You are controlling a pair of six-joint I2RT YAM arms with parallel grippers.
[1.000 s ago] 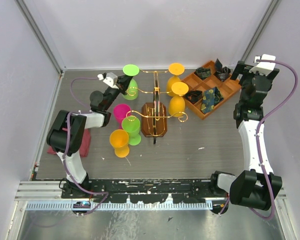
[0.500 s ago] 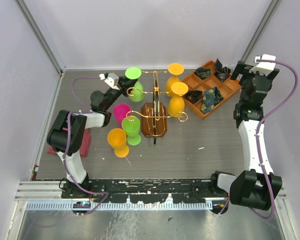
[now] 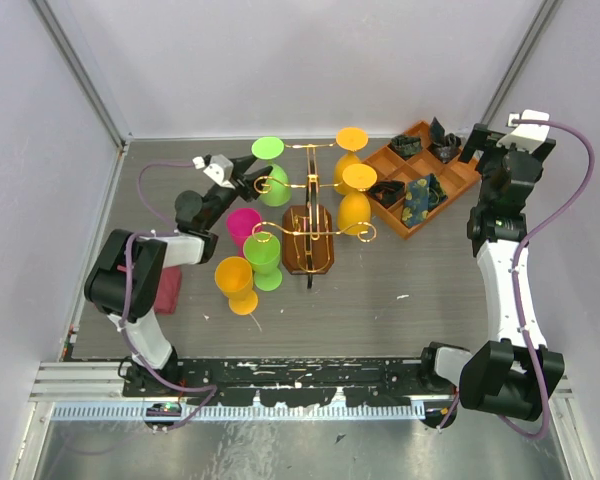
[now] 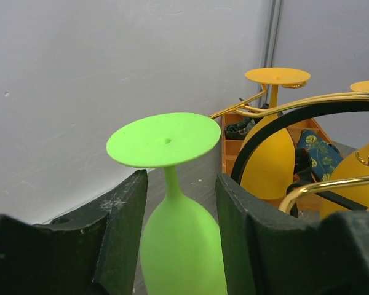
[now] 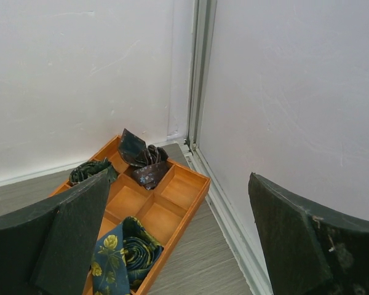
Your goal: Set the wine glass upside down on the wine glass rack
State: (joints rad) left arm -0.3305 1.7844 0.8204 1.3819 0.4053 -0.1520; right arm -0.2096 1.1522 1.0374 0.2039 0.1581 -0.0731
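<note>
Since the green glass [image 3: 273,186] hangs bowl-down from the far-left arm of the rack [image 3: 308,256], placement looks done. What seems left is backing the left claw [image 3: 238,174] away.

Left claw: parted, one finger either side of the bowl, clear gaps beside the stem. It appears to grip nothing.

Right claw [image 5: 178,178]: spread wide, empty, well apart at the far-right corner.

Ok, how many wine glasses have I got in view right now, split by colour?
Green wine glasses: 2
Orange wine glasses: 3
Pink wine glass: 1
Total: 6
</note>
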